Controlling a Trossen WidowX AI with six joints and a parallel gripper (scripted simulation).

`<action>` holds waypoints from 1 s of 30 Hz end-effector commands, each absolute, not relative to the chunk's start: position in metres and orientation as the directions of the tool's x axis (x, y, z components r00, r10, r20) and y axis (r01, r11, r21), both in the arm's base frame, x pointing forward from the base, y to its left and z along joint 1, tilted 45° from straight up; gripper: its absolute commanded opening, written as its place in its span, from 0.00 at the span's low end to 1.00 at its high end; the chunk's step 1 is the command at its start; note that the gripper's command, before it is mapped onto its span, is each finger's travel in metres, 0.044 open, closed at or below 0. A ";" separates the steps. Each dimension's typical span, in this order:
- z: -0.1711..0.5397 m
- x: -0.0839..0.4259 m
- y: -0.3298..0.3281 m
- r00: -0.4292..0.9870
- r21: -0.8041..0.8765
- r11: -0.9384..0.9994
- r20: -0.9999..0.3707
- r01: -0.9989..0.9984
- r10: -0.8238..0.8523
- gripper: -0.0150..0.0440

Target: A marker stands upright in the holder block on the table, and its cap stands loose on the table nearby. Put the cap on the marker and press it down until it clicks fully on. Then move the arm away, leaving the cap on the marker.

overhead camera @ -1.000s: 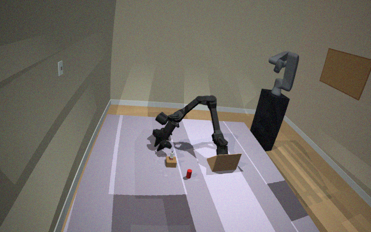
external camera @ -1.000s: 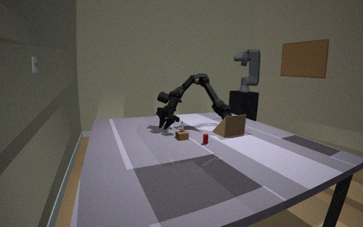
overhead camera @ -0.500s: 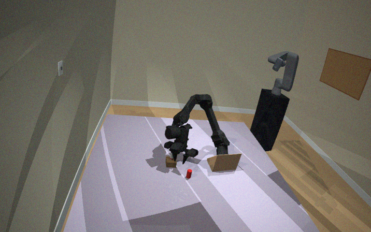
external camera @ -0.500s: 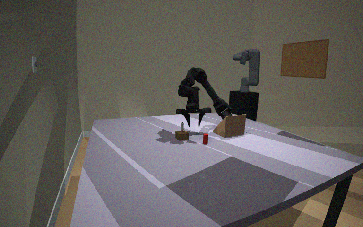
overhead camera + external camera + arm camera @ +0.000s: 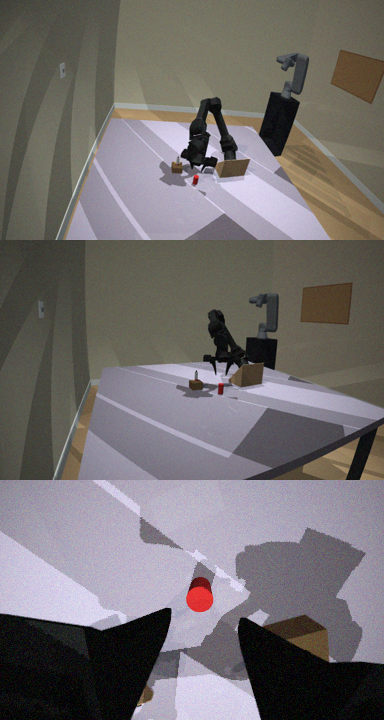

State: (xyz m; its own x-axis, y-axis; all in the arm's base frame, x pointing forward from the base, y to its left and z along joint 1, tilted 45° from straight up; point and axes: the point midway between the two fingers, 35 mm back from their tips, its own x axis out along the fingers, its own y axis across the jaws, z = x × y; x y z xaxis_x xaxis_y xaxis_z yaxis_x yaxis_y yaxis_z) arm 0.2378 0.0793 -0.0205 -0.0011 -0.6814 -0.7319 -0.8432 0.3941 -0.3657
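The red cap (image 5: 195, 179) (image 5: 220, 388) (image 5: 200, 596) stands upright and loose on the table. The marker (image 5: 177, 160) (image 5: 195, 375) stands upright in the brown holder block (image 5: 177, 169) (image 5: 195, 384) to the cap's left; in the wrist view a corner of the block (image 5: 306, 632) shows behind the right finger. My gripper (image 5: 197, 168) (image 5: 220, 373) (image 5: 204, 618) is open and empty. It points down, a little above the table, just behind the cap and to the right of the block.
A brown wedge-shaped board (image 5: 232, 167) (image 5: 247, 375) leans on the table right of the gripper, close to the arm's base. A grey arm stands on a black pedestal (image 5: 278, 124) (image 5: 261, 351) beyond the table's back right.
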 end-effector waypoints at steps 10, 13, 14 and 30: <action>-0.043 0.233 0.057 -0.013 -0.357 0.383 -0.717 -0.852 -0.697 0.66; -0.045 0.233 0.055 -0.013 -0.357 0.383 -0.717 -0.852 -0.697 0.66; -0.046 0.233 0.054 -0.013 -0.357 0.383 -0.717 -0.852 -0.696 0.66; -0.065 0.234 0.036 -0.012 -0.357 0.382 -0.717 -0.852 -0.697 0.66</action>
